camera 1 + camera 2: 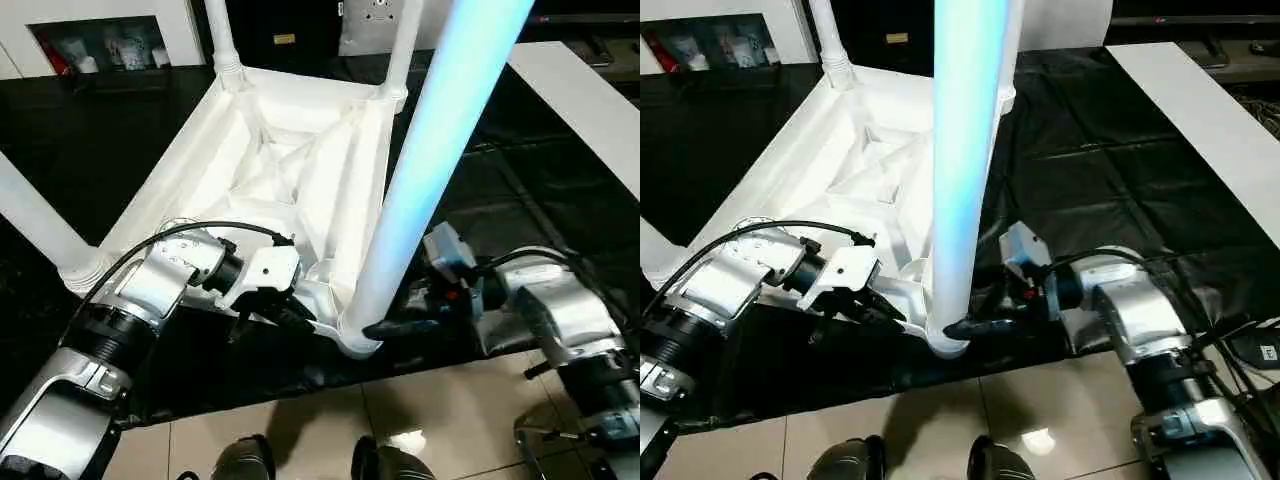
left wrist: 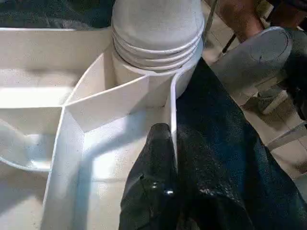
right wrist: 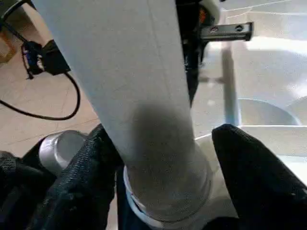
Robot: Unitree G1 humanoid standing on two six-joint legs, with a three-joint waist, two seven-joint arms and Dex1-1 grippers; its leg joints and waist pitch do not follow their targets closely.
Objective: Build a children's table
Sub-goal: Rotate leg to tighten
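Found the white table top [image 1: 290, 150] upside down, ribs up, on the black cover [image 1: 545, 200] of the tabletop. Counted four legs standing up from the corners: two far ones [image 1: 222, 40] [image 1: 402, 40], one at the left [image 1: 30, 220], and the near leg [image 1: 440, 150], tall and close to the camera, set in the near corner socket [image 1: 355, 335]. Noticed that this corner sat just at the front border of the tabletop, with the tiled floor [image 1: 300, 430] directly below.

Found the left jaws pressed together, pinching, as it seemed, the thin edge wall [image 2: 173, 110] of the top beside that socket. Found the right jaws spread at both sides of the foot of the near leg, one black finger [image 3: 91, 163] near or touching it, the other apart from it, so not clamped.

Saw some ridges [image 2: 156, 48] on the leg above the socket, so probably not driven fully home.

Judged several dangers from here:
- With no firm hold on it, could lean or come out of the socket.
- If squeezed or turned off its line, could jam crooked in the socket.
- A hard push could slide the top on the smooth cover and bring the near corner over the border to the floor.
- The pinch on so thin a wall could slip, and then nothing would steady the top.
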